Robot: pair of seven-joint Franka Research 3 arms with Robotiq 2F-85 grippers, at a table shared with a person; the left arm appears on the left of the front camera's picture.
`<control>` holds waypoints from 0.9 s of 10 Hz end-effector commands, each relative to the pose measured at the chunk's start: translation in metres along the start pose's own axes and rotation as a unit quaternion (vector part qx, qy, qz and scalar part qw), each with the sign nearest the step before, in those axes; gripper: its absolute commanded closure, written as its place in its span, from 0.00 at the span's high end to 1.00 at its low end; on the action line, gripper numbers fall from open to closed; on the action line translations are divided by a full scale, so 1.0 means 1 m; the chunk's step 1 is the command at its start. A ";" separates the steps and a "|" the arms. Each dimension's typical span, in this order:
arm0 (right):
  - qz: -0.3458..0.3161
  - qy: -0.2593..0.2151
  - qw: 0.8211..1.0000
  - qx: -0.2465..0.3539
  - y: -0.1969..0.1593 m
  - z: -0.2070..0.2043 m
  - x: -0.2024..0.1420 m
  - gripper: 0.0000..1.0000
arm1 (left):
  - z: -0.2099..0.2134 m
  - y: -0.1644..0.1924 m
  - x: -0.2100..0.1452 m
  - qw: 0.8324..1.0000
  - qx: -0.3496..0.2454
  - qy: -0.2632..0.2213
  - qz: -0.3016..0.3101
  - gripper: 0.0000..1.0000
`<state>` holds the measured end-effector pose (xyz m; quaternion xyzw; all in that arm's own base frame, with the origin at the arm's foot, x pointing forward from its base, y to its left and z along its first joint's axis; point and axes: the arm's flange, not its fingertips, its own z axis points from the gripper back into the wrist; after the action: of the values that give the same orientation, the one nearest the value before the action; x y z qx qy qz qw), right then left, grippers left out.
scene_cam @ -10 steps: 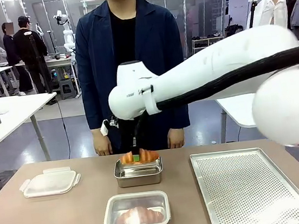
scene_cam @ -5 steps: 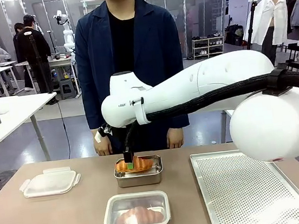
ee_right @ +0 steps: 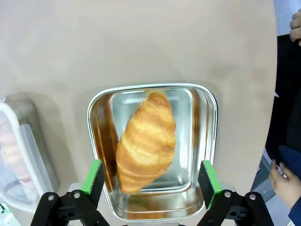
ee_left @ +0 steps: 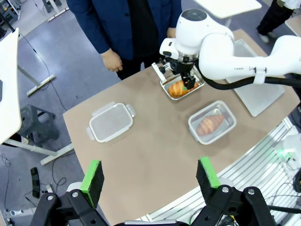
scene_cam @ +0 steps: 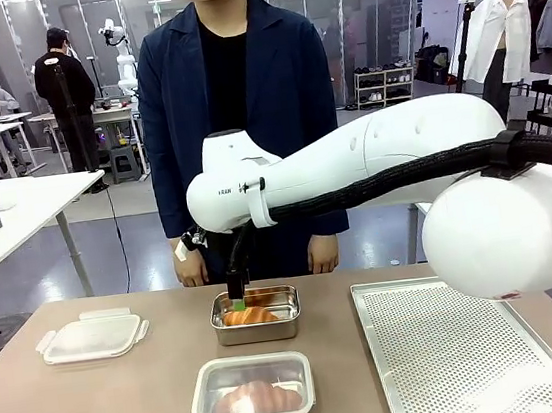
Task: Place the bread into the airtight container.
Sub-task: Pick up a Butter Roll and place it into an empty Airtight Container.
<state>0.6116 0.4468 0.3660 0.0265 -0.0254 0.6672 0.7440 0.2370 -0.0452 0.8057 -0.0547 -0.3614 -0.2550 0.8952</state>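
Note:
A golden croissant (ee_right: 146, 141) lies inside the open steel container (ee_right: 207, 136) on the far side of the table, in front of the person. My right gripper (ee_right: 149, 178) hovers just above it, open, its green pads (ee_right: 92, 176) standing on either side of the bread without touching it. From the front, the right gripper (scene_cam: 237, 302) sits over the container (scene_cam: 271, 328) with the croissant (scene_cam: 249, 317) inside. My left gripper (ee_left: 149, 173) is open and empty, high above the table's near edge, looking down on the croissant (ee_left: 178, 88).
A second container (scene_cam: 252, 396), lidded and holding another croissant, stands near the front. A loose clear lid (scene_cam: 93, 337) lies at the left and a perforated metal tray (scene_cam: 464, 345) at the right. The person's hands (scene_cam: 189, 270) hang at the far edge.
My right gripper lowered the croissant from above the steel container into it, then let go. The bread now rests inside and the fingers are apart.

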 end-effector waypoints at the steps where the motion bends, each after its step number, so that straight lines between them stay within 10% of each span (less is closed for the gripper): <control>1: 0.001 0.011 1.000 0.001 -0.003 0.009 -0.012 1.00 | 0.000 0.000 0.000 1.000 -0.004 -0.002 -0.001 1.00; 9: 0.000 0.000 1.000 0.000 0.000 0.000 0.000 1.00 | 0.000 0.000 0.000 1.000 -0.004 -0.002 -0.001 1.00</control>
<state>0.6115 0.4454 0.3653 0.0270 -0.0231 0.6677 0.7436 0.2370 -0.0452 0.8057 -0.0547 -0.3614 -0.2550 0.8952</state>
